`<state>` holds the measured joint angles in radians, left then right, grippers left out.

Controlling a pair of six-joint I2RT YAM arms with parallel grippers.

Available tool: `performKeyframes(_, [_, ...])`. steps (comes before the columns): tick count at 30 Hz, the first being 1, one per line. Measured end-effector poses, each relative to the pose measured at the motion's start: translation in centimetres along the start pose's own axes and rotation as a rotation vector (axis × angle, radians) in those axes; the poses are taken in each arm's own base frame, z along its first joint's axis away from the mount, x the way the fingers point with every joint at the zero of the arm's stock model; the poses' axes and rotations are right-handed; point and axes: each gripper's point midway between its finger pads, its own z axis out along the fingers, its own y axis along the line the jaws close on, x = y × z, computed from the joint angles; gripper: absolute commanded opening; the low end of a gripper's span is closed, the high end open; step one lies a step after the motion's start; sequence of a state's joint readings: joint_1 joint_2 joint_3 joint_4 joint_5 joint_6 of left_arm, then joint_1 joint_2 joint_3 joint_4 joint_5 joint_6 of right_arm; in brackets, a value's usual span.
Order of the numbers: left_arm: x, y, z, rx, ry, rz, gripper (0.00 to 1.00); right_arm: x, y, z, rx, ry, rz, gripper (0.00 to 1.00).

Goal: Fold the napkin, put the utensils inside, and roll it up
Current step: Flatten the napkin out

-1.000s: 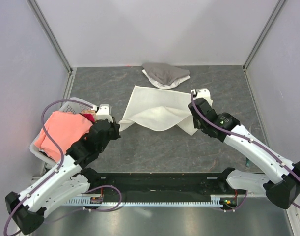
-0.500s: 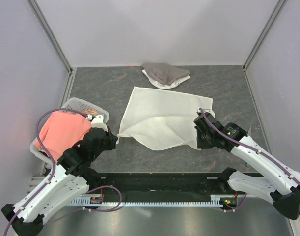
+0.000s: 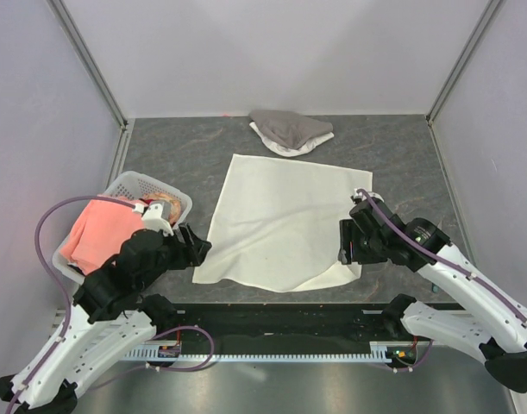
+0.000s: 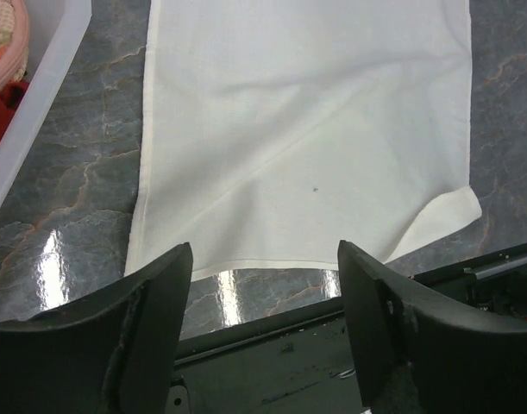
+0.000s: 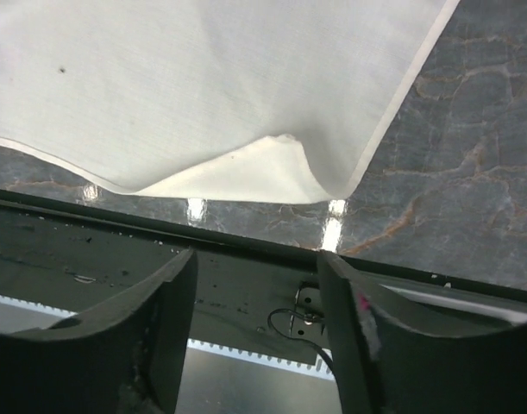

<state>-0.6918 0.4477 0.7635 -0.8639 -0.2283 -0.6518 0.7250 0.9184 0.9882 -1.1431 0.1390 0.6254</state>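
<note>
1. You're looking at one napkin lying flat mid-frame, its lower-right corner curling over.
2. Two claws, left gripper and right gripper, are hovering at its lower corners, fingers apart and empty.
3. One basket is holding one pink cloth at the left; one grey cloth heap is sitting top-centre.

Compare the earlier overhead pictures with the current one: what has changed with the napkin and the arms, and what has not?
The napkin, bunched between both grippers a second ago, was drawn toward the near edge and now lies spread flat, its near right corner turned over. The left gripper and right gripper have let go, stand open and have pulled back. The grey cloth heap, basket and pink cloth stayed put.
</note>
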Motion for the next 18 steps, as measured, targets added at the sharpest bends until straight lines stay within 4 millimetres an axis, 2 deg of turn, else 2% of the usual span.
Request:
performKeyframes(3, [-0.1,0.1,-0.1,-0.005,-0.003,-0.002,0.78,-1.3,0.5,0.1,-0.006,-0.038,-0.009,0.76])
performKeyframes(7, [0.1,-0.1,1.1,-0.027,0.026,0.012,0.78,-3.5,1.8,2.1,-0.002,-0.073,-0.04,0.87])
performKeyframes(13, [0.0,-3.0,6.0,0.012,0.086,0.049,0.79,-8.1,4.8,8.7,0.014,-0.11,-0.102,0.88])
performKeyframes(18, [0.6,-5.8,11.0,0.076,0.133,0.062,0.8,-11.3,5.0,14.0,0.029,-0.124,-0.098,0.89])
